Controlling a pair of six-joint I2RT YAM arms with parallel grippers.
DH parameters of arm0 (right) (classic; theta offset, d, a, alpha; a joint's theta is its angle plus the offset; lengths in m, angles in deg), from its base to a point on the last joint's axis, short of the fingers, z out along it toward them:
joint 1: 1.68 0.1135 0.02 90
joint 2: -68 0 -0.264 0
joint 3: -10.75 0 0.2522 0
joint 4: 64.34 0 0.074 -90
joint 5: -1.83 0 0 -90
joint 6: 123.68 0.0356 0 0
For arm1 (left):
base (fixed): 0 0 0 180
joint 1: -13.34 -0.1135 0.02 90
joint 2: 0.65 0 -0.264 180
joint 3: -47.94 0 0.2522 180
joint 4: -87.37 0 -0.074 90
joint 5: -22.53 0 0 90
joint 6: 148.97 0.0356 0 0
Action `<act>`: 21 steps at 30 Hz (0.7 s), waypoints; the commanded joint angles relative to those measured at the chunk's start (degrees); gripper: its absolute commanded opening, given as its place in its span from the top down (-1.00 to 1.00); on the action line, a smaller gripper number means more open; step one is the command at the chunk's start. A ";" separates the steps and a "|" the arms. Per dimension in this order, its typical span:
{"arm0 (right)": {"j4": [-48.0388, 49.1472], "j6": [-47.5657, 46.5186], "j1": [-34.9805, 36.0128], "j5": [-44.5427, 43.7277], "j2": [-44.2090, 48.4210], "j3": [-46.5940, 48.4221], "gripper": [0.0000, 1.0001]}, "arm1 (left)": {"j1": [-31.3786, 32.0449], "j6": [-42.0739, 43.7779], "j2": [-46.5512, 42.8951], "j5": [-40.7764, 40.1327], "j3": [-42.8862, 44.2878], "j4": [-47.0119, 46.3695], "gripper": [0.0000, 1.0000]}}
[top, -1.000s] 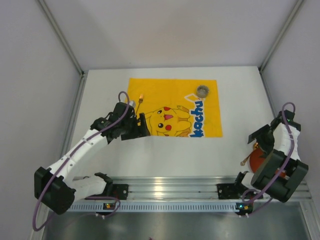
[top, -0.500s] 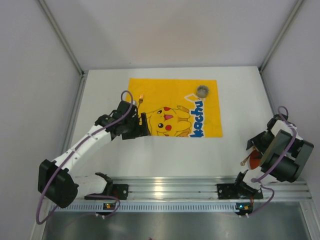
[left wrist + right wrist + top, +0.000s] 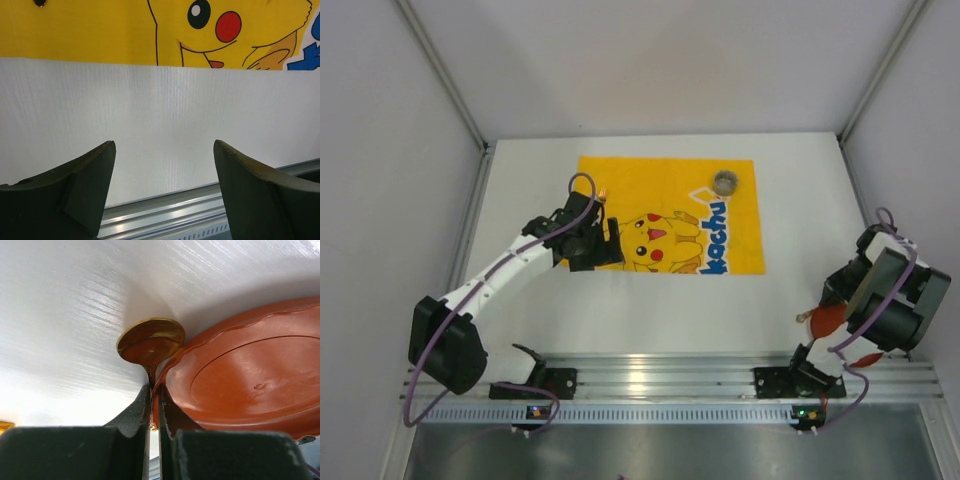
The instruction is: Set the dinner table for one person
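Note:
A red-brown plate [image 3: 250,385] and a gold spoon [image 3: 151,341] sit together at the right side of the white dinner table [image 3: 650,310]. My right gripper [image 3: 155,387] is shut on the plate's rim. The spoon's neck runs into the same gap, and I cannot tell whether it is pinched too. From above, part of the plate [image 3: 827,319] and the spoon [image 3: 804,317] peek out beside the right gripper [image 3: 832,300]. My left gripper [image 3: 164,145] is open and holds nothing, hanging over bare table just below the yellow mat [image 3: 100,30]; from above, the left gripper [image 3: 612,248] is at the mat's lower left.
The yellow cartoon mat [image 3: 670,175] lies at the table's middle back. On it are a small gold fork [image 3: 603,195] at the upper left and a grey cup [image 3: 725,182] at the upper right. A ribbed aluminium rail [image 3: 660,375] runs along the near edge. Grey walls enclose the table.
My right gripper has gone from open to shut on the plate's rim, and the right arm has come down a little. The left arm has drifted slightly up and right, its gripper still open.

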 commanded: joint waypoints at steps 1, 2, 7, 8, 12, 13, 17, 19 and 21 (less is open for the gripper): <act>5.03 -0.72 0.56 2.18 -0.80 1.28 1.00 | 0.28 -1.04 0.76 -0.73 3.00 -1.37 -0.69; 3.46 -0.72 0.74 2.09 1.03 1.81 1.00 | 0.28 -1.21 0.94 -0.73 3.18 -1.46 -0.68; -1.21 0.59 1.79 3.49 8.07 4.71 1.00 | 0.71 -1.92 2.34 -0.64 4.59 -1.81 -0.68; -2.26 0.85 1.88 4.37 9.99 5.23 1.00 | 0.89 -2.09 2.61 -0.55 4.76 -1.81 -0.68; -5.69 1.56 3.46 5.26 12.56 9.97 1.00 | 1.42 -2.18 3.14 0.06 5.73 -1.81 -0.68; -6.48 1.56 3.73 5.26 12.74 11.12 1.00 | 1.59 -2.01 3.22 0.15 5.82 -1.81 -0.68; -9.39 2.70 6.89 5.34 14.84 15.43 1.00 | 1.77 -1.57 3.23 0.50 6.17 -1.72 -0.68; -9.30 4.19 9.34 6.05 16.16 16.92 1.00 | 1.77 -1.65 3.05 0.94 6.52 -1.46 -0.68; -9.30 6.12 13.45 6.40 16.43 19.11 1.00 | 1.77 -1.92 2.26 0.94 6.44 -1.02 -0.68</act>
